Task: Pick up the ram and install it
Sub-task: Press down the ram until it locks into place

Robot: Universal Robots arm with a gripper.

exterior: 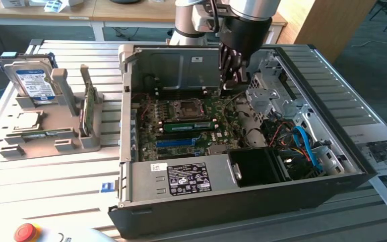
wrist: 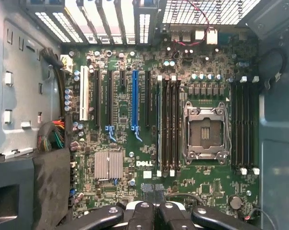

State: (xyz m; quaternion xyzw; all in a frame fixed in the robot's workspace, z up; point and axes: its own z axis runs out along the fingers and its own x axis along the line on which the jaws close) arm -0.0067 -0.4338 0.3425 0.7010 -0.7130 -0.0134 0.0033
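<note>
A slatted metal tabletop (exterior: 59,174) is seen carrying an open computer case (exterior: 247,206). A grey holder (exterior: 49,146) is set at the exterior view's left, and in it a hard drive (exterior: 34,83) and a wider green card (exterior: 87,108) are stood on edge. Inside the case the motherboard (exterior: 180,143) is exposed.

The ram (exterior: 187,126) is judged to be the narrow green stick stood in a slot just beside the CPU socket (exterior: 183,107). It is not held by anything. The end effector (exterior: 237,82) is hung over the far part of the board, near the metal drive cage (exterior: 274,96). Its fingers (wrist: 142,215) are pressed together on nothing, as is shown in the wrist view.

Whether the stick is fully seated cannot be told. If one end is riding high, or a latch is not snapped home, poor contact would be expected. The stick could also be tilted or cracked by a push applied off its top edge. A closed tip that slipped off that thin edge could be driven into the socket or the small capacitors beside it.

The cage wall is close, so a sideways move could bring the fingers against sheet metal. The loose blue cable (exterior: 303,138) and the wires near it could be snagged if the arm were swung towards the exterior view's right.
</note>
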